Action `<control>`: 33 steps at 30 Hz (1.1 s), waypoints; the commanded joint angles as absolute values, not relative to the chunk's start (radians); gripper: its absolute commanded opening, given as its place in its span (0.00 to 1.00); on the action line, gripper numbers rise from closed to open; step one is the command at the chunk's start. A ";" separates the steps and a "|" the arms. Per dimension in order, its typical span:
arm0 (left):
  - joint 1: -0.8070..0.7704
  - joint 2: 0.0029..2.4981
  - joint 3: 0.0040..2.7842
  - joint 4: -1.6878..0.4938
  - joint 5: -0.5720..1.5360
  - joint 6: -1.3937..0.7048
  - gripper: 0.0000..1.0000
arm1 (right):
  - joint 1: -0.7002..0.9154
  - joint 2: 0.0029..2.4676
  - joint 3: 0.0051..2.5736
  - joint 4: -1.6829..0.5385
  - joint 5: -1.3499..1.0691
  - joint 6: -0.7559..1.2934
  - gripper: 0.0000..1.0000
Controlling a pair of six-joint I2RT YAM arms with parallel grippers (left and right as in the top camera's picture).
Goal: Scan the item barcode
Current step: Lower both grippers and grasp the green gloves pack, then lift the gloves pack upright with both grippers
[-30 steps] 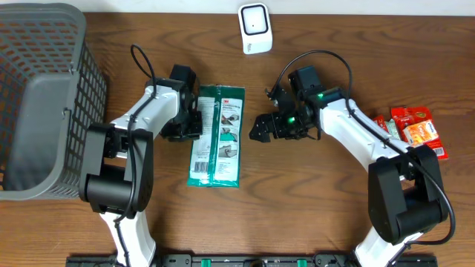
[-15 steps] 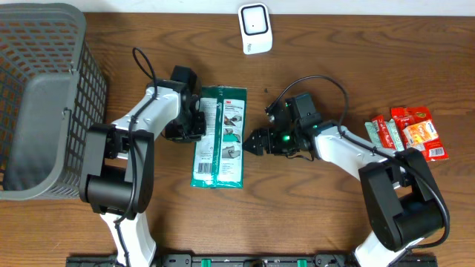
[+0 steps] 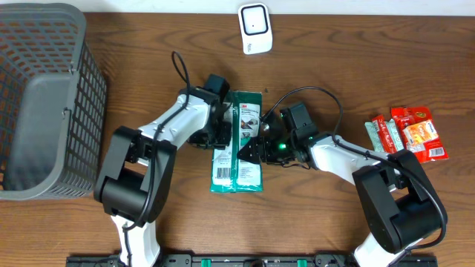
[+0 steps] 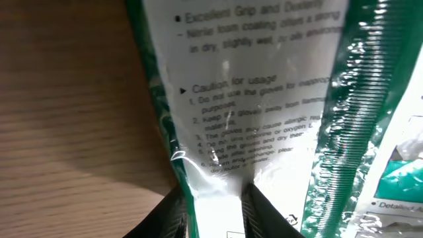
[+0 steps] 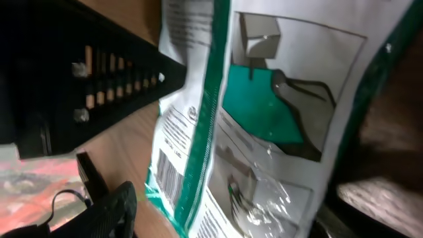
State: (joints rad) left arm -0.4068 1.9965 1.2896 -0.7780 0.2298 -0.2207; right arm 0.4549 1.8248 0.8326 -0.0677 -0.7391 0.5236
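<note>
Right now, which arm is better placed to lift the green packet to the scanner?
Left, probably. The left tool is open over one edge of the green packet, while the right tool has its jaws open around the other side, not gripping.

table (image 3: 312,215): brown wood, with the grain running left to right
left end: a grey mesh basket (image 3: 90,96) stood on it
far edge, middle: a small white scanner (image 3: 254,28)
middle: a green-and-white packet (image 3: 239,174) lay lengthwise
right end: red and orange snack packs (image 3: 415,132), side by side
</note>
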 commanded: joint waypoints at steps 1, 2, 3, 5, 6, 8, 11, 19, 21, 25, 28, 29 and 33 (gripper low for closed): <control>-0.450 2.041 1.245 -0.764 0.251 -0.234 0.30 | 0.467 1.852 0.802 -0.044 -0.743 0.534 0.70; -0.456 2.041 1.245 -0.764 0.251 -0.234 0.30 | 0.467 1.852 0.802 -0.039 -0.743 0.534 0.68; -0.457 2.041 1.245 -0.764 0.251 -0.234 0.30 | 0.467 1.852 0.802 -0.036 -0.743 0.534 0.67; -0.458 2.041 1.245 -0.764 0.251 -0.234 0.30 | 0.469 1.852 0.801 -0.031 -0.742 0.533 0.63; -0.458 2.041 1.245 -0.764 0.251 -0.234 0.30 | 0.470 1.852 0.801 -0.025 -0.742 0.527 0.61; -0.458 2.041 1.245 -0.764 0.251 -0.234 0.30 | 0.485 1.852 0.795 0.014 -0.741 0.518 0.57; -0.458 2.041 1.245 -0.764 0.251 -0.234 0.30 | 0.505 1.852 0.794 0.051 -0.742 0.515 0.55; -0.458 2.041 1.245 -0.764 0.251 -0.234 0.30 | 0.564 1.852 0.794 0.098 -0.717 0.515 0.48; -0.458 2.041 1.245 -0.764 0.251 -0.234 0.30 | 0.565 1.852 0.794 0.097 -0.694 0.515 0.36; -0.455 2.040 1.246 -0.764 0.250 -0.233 0.37 | 0.565 1.852 0.794 0.090 -0.663 0.498 0.29; -0.437 2.032 1.256 -0.765 0.251 -0.221 0.48 | 0.565 1.852 0.794 0.078 -0.663 0.466 0.25; -0.426 2.020 1.257 -0.765 0.251 -0.221 0.54 | 0.565 1.852 0.794 0.075 -0.663 0.466 0.17; -0.379 1.934 1.257 -0.765 0.251 -0.218 0.63 | 0.565 1.852 0.794 0.057 -0.663 0.466 0.10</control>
